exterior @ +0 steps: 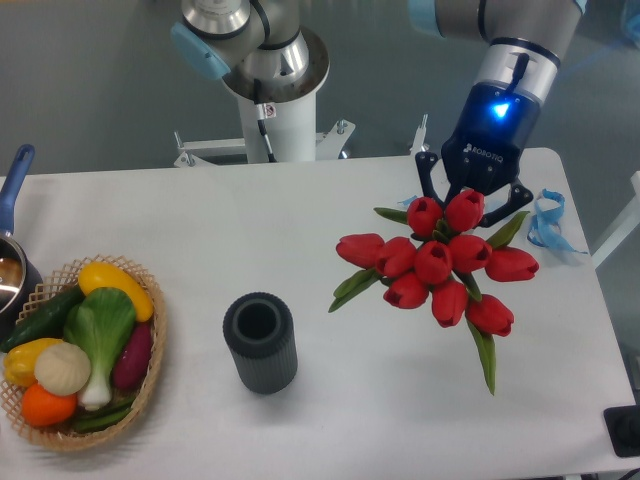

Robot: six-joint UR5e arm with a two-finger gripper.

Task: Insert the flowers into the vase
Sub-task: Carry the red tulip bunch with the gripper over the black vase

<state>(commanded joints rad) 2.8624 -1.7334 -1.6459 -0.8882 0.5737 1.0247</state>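
The flowers, a bunch of red tulip buds with green leaves, are at the right of the table, buds facing the camera. My gripper is right behind the top of the bunch, one finger showing on each side of it. The buds hide the fingertips and the stems, but the jaws are closed on the stems. The vase, a dark grey ribbed cylinder, stands upright and empty at centre front, well to the left of the flowers.
A wicker basket of toy vegetables sits at the front left. A pot with a blue handle is at the left edge. A blue ribbon lies right of the flowers. The robot's base stands behind the table.
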